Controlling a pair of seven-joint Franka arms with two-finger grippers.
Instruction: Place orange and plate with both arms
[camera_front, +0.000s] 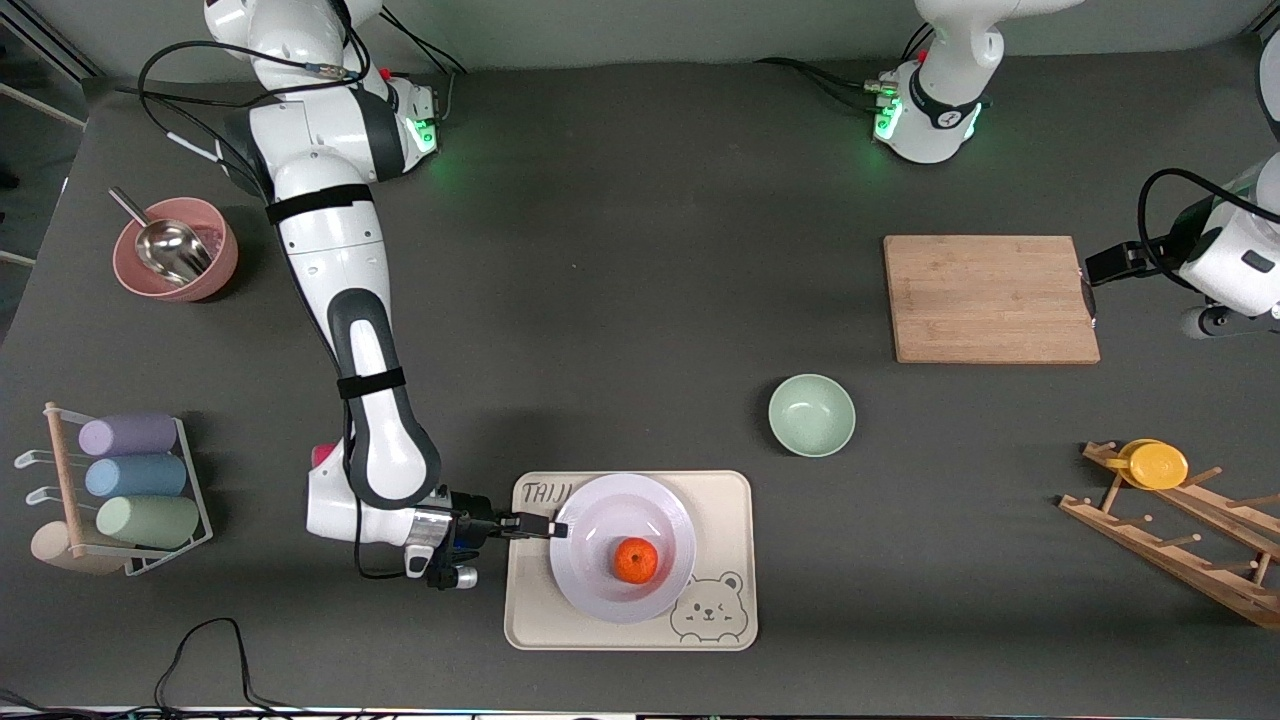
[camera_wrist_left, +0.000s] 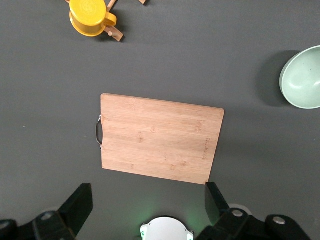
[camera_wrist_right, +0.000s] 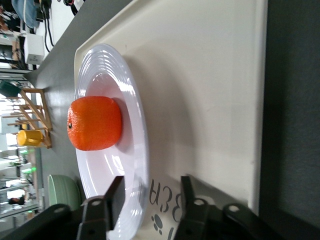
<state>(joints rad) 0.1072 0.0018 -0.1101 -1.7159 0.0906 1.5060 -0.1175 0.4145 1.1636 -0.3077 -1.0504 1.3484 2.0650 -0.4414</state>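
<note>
The orange (camera_front: 636, 560) lies in the centre of the pale lavender plate (camera_front: 600, 530), which rests on the cream bear tray (camera_front: 720, 500) near the front camera. My right gripper (camera_front: 555, 527) is low at the plate's rim on the side toward the right arm's end. It is open, with the rim between its fingers. In the right wrist view the gripper (camera_wrist_right: 150, 200) straddles the plate's (camera_wrist_right: 107, 80) edge, and the orange (camera_wrist_right: 95, 123) sits just past it. My left gripper (camera_front: 1090, 300) waits open and empty, high by the cutting board; it also shows in the left wrist view (camera_wrist_left: 148, 202).
A wooden cutting board (camera_front: 990, 298) and a mint-green bowl (camera_front: 811, 414) lie toward the left arm's end. A yellow cup (camera_front: 1155, 464) hangs on a wooden rack (camera_front: 1180, 540). A pink bowl with a metal scoop (camera_front: 175, 250) and a rack of cups (camera_front: 120, 480) stand at the right arm's end.
</note>
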